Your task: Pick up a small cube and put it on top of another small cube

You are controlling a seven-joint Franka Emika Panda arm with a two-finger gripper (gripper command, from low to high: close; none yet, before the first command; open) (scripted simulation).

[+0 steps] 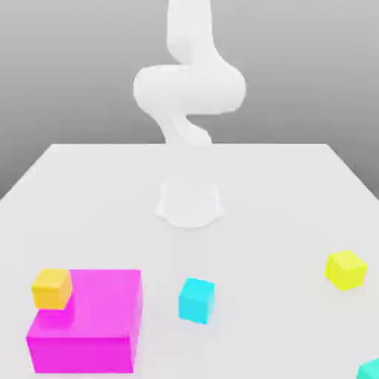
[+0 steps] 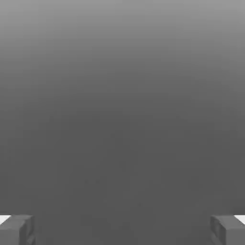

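The small bright yellow cube [image 1: 346,269] sits on the white table [image 1: 281,192] at the exterior view's right. A corner of the greenish-teal cube [image 1: 369,369] peeks in at the lower right edge of that view. The white arm [image 1: 189,89] rises at the back of the table, coiled above its base. In the hand view my gripper [image 2: 122,229] is open, its two grey fingertips [image 2: 16,229] far apart with nothing between them, facing plain grey background.
A large magenta block [image 1: 92,322] lies at the exterior view's lower left with an orange-yellow cube [image 1: 52,288] touching its far-left corner. A sky-cyan cube [image 1: 196,300] sits near the middle front. The arm's round base [image 1: 190,203] stands mid-table.
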